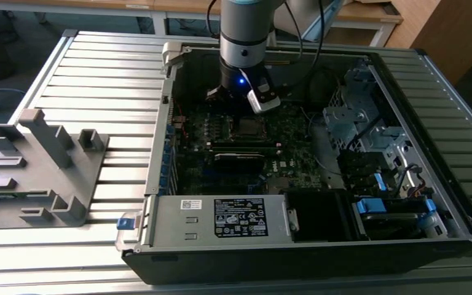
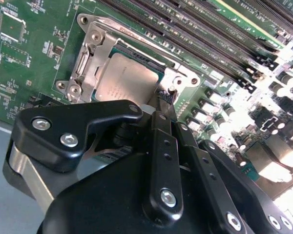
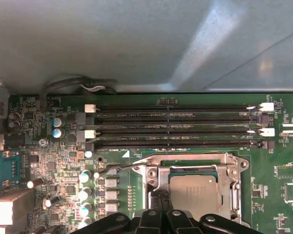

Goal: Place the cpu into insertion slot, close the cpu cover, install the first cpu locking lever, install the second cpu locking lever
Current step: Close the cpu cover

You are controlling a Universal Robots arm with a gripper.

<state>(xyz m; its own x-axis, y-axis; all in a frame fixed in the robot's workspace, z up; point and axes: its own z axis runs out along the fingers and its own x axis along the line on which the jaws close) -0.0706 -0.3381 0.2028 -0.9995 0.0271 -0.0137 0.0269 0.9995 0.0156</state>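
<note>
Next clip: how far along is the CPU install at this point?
Done: the cpu sits in the insertion slot, with the cpu cover lying flat around it. In hand: the claw is at a corner of the cover. Left: the locking levers; one thin lever juts out beside the socket, seemingly unlatched.

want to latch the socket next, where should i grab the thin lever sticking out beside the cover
Take the lever at its bent free end, probably from above: a thin wire rod reaching past the cover over the board, that end looks most open.
</note>
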